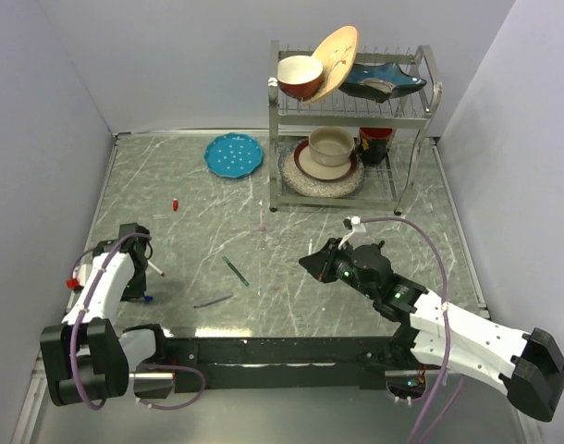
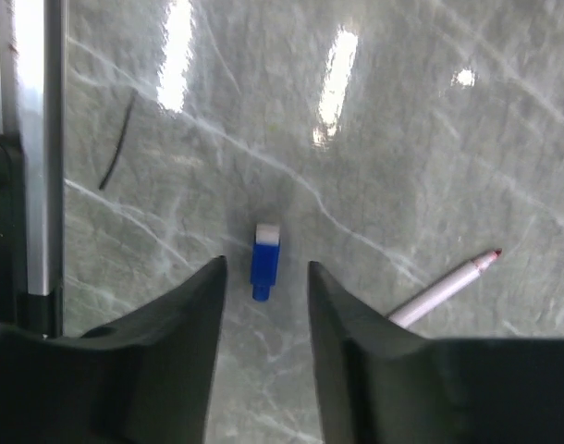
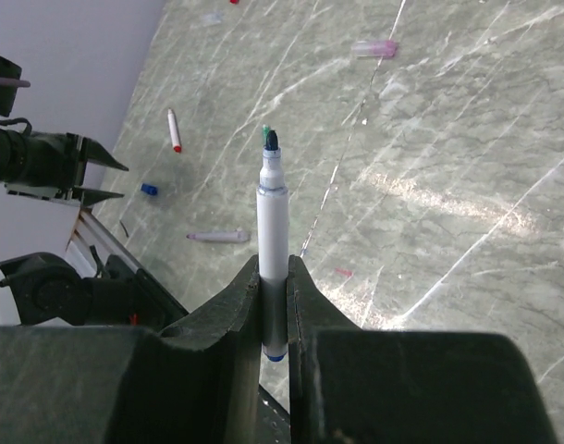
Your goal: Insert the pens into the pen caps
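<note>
My left gripper is open and low over the table, with a short blue cap lying between its fingertips. From above, that gripper is at the near left, next to the blue cap. A white pen with a red tip lies just to its right. My right gripper is shut on a white pen with a blue end, tip pointing out and held above the table. A dark green pen, a pale pen and a red cap lie on the table.
A metal dish rack with bowls and plates stands at the back right. A blue plate lies to its left. A small pinkish piece lies mid-table. Walls close in left, back and right. A black rail runs along the near edge.
</note>
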Available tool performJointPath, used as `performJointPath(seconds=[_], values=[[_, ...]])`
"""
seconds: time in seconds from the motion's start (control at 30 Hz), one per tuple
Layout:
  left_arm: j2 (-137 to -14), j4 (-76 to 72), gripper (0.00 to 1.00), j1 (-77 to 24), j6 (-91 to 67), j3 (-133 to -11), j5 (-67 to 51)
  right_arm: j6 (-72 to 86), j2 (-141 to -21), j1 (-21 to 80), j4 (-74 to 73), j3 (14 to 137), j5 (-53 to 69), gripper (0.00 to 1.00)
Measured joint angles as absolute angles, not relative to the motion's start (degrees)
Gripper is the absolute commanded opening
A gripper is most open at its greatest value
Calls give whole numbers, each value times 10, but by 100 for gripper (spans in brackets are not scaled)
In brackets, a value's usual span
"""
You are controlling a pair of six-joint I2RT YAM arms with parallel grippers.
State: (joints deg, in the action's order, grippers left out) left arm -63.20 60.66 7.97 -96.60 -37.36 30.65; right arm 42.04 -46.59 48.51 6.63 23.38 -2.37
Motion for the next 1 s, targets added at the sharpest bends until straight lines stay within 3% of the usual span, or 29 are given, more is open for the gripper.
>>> performJointPath(seconds=[0.2, 1.0], values=[[-630, 580, 56, 81, -967, -362, 264, 418, -466, 486, 63, 235, -30, 0], [-699, 534, 46, 98, -971, -333, 249, 409, -466, 494, 52, 235, -52, 0]])
